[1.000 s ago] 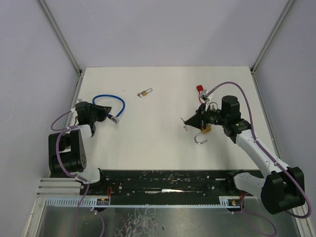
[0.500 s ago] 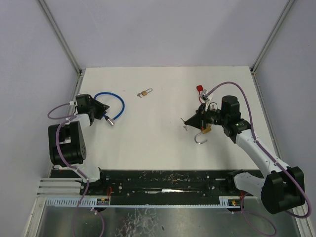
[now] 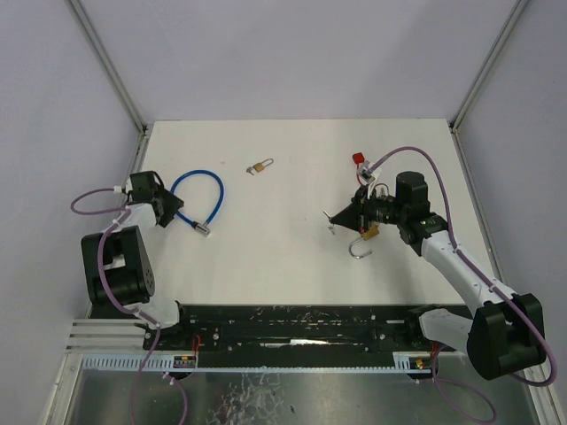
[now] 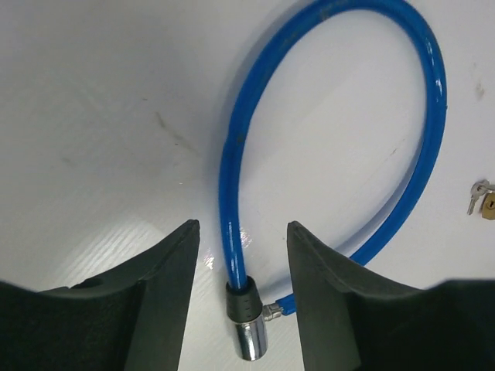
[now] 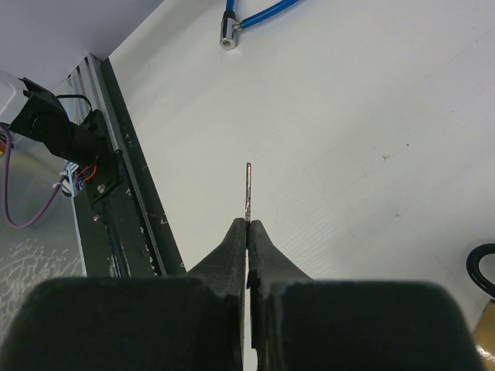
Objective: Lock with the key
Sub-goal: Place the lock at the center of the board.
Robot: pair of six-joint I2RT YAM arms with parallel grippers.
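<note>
A blue cable lock [image 3: 211,191] lies looped on the white table at the left, its silver cylinder end [image 3: 204,227] nearest me. My left gripper [image 3: 174,209] stands open just left of it. In the left wrist view the cable [image 4: 230,193] and cylinder [image 4: 249,328] lie between the fingers of that gripper [image 4: 242,232], touching neither. My right gripper [image 3: 334,218] hovers right of centre, shut on a thin key [image 5: 248,185] whose blade sticks out past the tips of that gripper [image 5: 248,224], pointing left. The cylinder [image 5: 227,35] is far to the left of the key.
A brass padlock with an open silver shackle [image 3: 361,247] lies under the right gripper. A small brass padlock [image 3: 260,166] lies at the back middle, a red tag [image 3: 359,159] at the back right. The black base rail [image 3: 301,323] runs along the near edge.
My left gripper has opened, let go of the blue cable lock and drawn back to the left; the cylinder end now lies on the table. The right arm has not moved.
</note>
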